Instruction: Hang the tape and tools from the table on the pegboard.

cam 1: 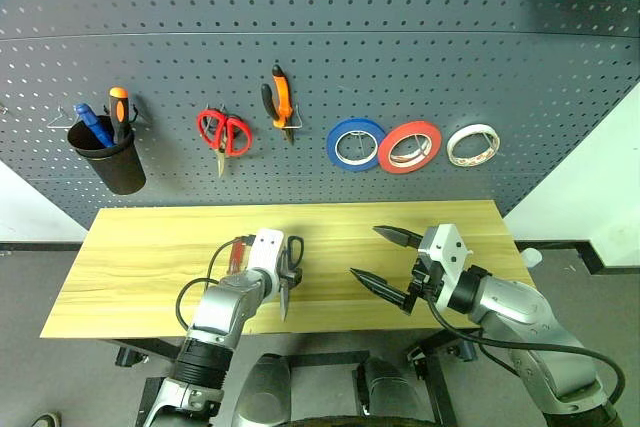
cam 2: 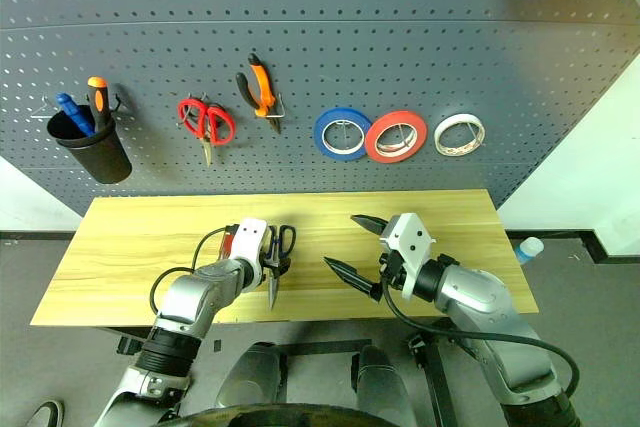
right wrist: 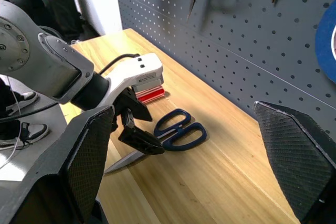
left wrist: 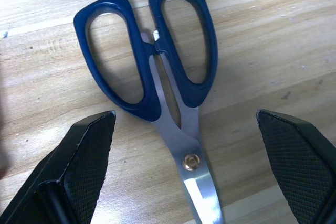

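Left gripper (cam 1: 287, 275): its two black fingers (left wrist: 84, 156) are spread wide. They sit low over the blue-handled scissors (left wrist: 157, 72), one finger on each side of the blades. They are not pinching anything yet.

Right gripper (cam 1: 388, 259): spread wide too, and empty. It hangs in the air above the right half of the table (cam 1: 140, 257), away from any tool.

Scissors: they lie flat on the wood, closed. The handles point toward the pegboard (cam 1: 420, 67) and the tips point at the front edge.

Screwdriver (cam 1: 237, 250): a bit of red peeks out just beside the left gripper, on the table. I cannot tell more about it.

Already hung: the whitish tape (cam 1: 472, 144) is on a hook, next to the red-orange roll (cam 1: 409, 146) and the blue roll (cam 1: 355, 143). The orange-and-black pliers (cam 1: 279, 99) hang up there as well.

Other stuff: red scissors (cam 1: 223, 133) and a black cup (cam 1: 107, 159) with two tools are on the board.

Step now: I think it is scissors time. The left gripper is lined up to grab them.

Next move: go down a little more, squeeze near the pin (left wrist: 191, 161) where the blades cross, then lift.

Careful: the blades are thin and flat on the wood, so the fingers could slip.
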Available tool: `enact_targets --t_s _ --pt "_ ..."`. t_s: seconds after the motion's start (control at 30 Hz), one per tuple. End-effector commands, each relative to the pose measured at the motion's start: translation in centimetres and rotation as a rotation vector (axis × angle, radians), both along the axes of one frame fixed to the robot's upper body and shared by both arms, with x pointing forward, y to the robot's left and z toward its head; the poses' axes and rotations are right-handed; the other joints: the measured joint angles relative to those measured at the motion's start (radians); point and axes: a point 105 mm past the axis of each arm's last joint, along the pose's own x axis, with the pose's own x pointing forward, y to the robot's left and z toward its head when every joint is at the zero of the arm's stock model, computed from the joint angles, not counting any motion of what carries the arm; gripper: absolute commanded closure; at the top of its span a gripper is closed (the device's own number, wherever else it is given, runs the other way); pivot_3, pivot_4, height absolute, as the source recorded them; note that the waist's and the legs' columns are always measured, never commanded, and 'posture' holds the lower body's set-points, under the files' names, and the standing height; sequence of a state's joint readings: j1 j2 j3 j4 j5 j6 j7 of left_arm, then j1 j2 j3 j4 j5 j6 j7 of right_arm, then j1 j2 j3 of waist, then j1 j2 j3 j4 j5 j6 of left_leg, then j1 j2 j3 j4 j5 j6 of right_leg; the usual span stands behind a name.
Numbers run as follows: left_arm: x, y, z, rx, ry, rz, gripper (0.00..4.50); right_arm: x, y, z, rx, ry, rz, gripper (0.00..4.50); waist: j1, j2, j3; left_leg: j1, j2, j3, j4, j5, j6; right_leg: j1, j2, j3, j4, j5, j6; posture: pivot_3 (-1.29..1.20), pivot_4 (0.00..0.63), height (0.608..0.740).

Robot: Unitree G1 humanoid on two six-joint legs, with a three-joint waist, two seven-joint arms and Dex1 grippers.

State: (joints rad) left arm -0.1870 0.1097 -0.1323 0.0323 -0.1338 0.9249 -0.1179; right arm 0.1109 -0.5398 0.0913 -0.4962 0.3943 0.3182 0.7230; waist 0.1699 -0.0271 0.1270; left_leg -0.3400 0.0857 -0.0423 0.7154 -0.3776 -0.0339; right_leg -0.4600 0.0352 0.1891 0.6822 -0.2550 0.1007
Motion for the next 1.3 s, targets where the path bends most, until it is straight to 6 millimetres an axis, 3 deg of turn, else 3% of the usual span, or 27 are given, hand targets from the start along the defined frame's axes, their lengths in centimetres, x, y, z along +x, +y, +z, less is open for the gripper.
enact_targets --t_s 0.03,0.27,0.73,1.3 --pt "1.0 0.8 0.9 0.031 -0.059 0.046 0.0 -0.3 0.4 1.1 0.011 -0.05 0.008 0.04 0.0 0.0 0.0 0.0 0.0 0.0 0.0 0.0 0.0 0.0 0.0 0.0 0.0 0.0 0.0 0.27 0.096 0.677" --pt "1.0 1.5 1.6 0.07 -0.1 0.104 0.0 -0.4 0.7 1.0 0.007 -0.045 0.012 0.04 -0.011 0.0 0.001 0.0 0.0 0.0 0.0 0.0 0.0 0.0 0.0 0.0 0.0 0.0 0.0 0.28 0.104 0.677" --pt "-0.9 0.2 -0.4 0.027 0.011 0.114 0.0 -0.6 1.1 1.4 0.009 -0.041 0.024 0.04 -0.023 0.001 0.012 0.0 0.0 0.0 -0.001 0.0 0.0 -0.001 0.0 0.0 0.0 -0.002 0.003 0.25 0.13 0.677" --pt "-0.3 -0.1 -1.9 0.009 0.069 0.156 0.0 -1.3 0.9 1.6 0.007 -0.024 0.01 0.04 -0.047 0.005 0.029 0.0 0.0 0.0 -0.001 0.0 0.0 -0.001 0.0 0.0 -0.001 -0.003 0.005 0.23 0.153 0.677"
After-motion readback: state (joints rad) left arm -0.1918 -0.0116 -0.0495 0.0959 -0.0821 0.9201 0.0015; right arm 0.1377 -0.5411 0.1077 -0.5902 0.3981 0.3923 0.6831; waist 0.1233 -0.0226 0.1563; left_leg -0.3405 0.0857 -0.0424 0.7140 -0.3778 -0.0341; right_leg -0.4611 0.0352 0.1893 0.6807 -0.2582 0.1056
